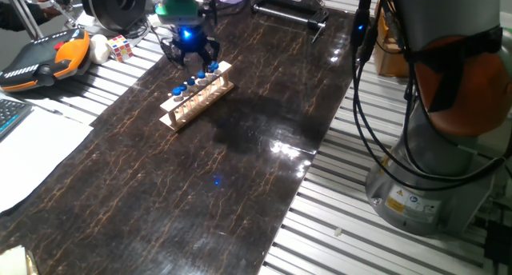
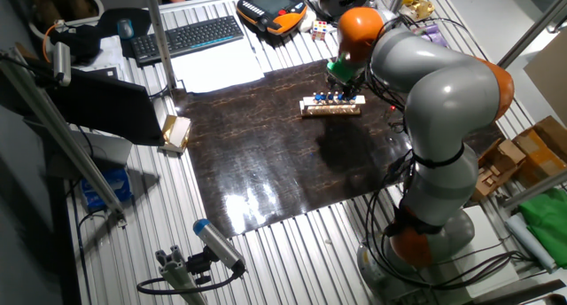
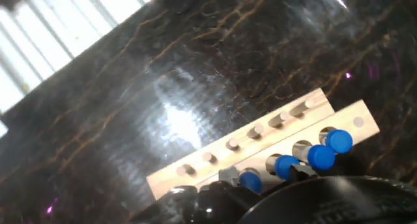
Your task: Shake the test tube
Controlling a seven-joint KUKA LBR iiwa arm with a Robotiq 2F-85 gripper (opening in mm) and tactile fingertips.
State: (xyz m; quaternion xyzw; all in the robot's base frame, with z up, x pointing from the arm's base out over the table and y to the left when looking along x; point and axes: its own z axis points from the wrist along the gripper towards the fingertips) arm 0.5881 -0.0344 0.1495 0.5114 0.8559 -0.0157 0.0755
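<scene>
A light wooden rack (image 1: 197, 97) lies on the dark marbled mat and holds a row of test tubes with bright-blue caps (image 1: 194, 81). My gripper (image 1: 194, 56), lit by a blue light, hangs just above the far end of the row. Its dark fingers (image 1: 210, 51) are spread and open, with nothing between them. In the hand view the rack (image 3: 195, 168) runs diagonally, and several blue-capped test tubes (image 3: 319, 157) sit close to the dark fingers (image 3: 293, 198) at the bottom edge. In the other fixed view the rack (image 2: 331, 109) shows beside the arm, just below the gripper.
An orange and black pendant (image 1: 44, 59) and a small puzzle cube (image 1: 120, 47) lie left of the mat on the slatted table. White paper (image 1: 32, 151) sits at the near left. The arm's grey base (image 1: 432, 171) and cables stand at the right.
</scene>
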